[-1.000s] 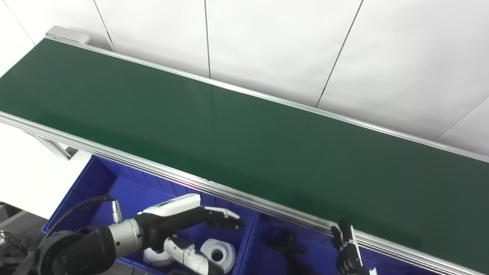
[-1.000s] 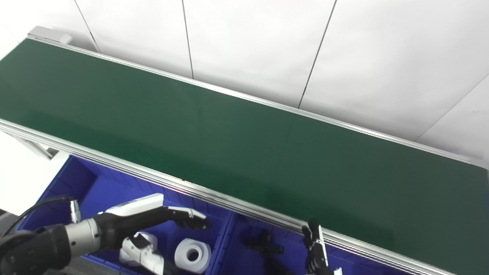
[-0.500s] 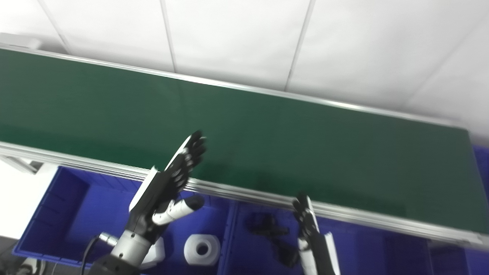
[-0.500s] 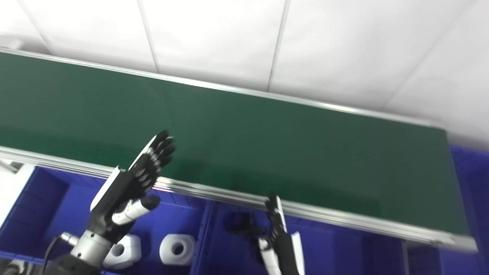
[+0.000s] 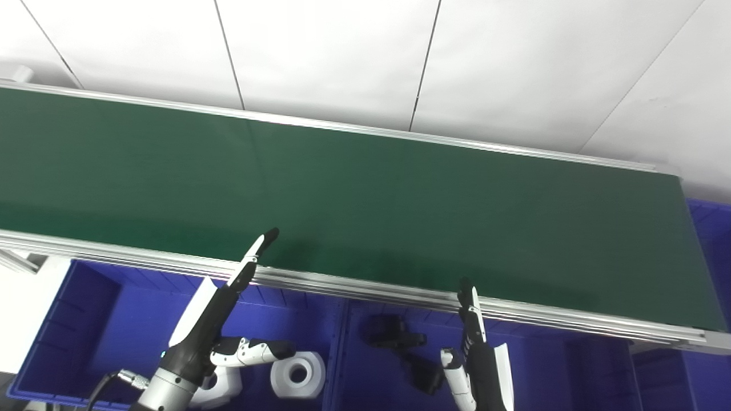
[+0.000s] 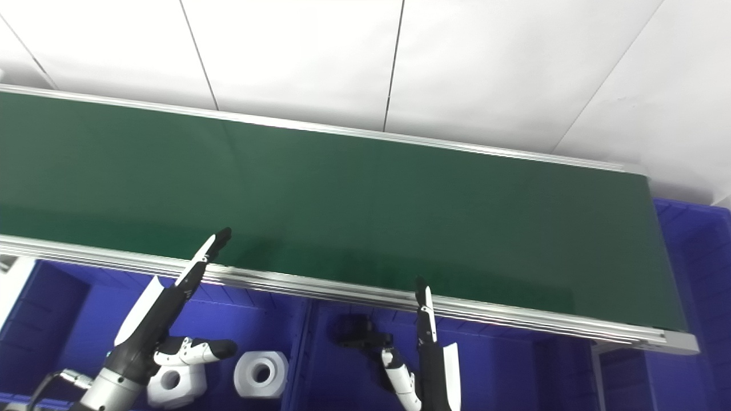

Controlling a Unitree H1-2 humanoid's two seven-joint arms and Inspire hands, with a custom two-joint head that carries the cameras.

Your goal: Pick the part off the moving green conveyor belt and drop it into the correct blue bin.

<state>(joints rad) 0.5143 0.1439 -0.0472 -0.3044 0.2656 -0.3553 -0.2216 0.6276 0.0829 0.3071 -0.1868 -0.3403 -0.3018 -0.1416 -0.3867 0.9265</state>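
The green conveyor belt [image 5: 365,188] runs across the room at a slight slant, with nothing riding on it as far as I can see. Below its aluminium near rail [image 5: 365,288] sit the blue bins.

The left robot hand [image 5: 211,319] is raised edge-on, fingers straight and together, their tips [image 5: 265,237] reaching up over the rail to the near edge of the belt, thumb stuck out sideways. It grips nothing. The right robot hand [image 5: 477,354] stands much the same, flat and upright, fingertips [image 5: 465,285] just at the rail, thumb apart, empty.

Under the left robot hand, the left blue bin [image 5: 85,319] holds two white parts: one ring-shaped piece [image 5: 297,374] with a round hole, lying just right of the thumb, and another white piece [image 5: 214,388] mostly hidden behind the wrist. The middle blue bin [image 5: 548,365] has two black parts (hard to make out against the dark shadow): one [image 5: 394,334] near the rail, another [image 5: 422,374] lower, just beside the right thumb. A further blue bin [image 5: 711,228] shows past the belt's right end.
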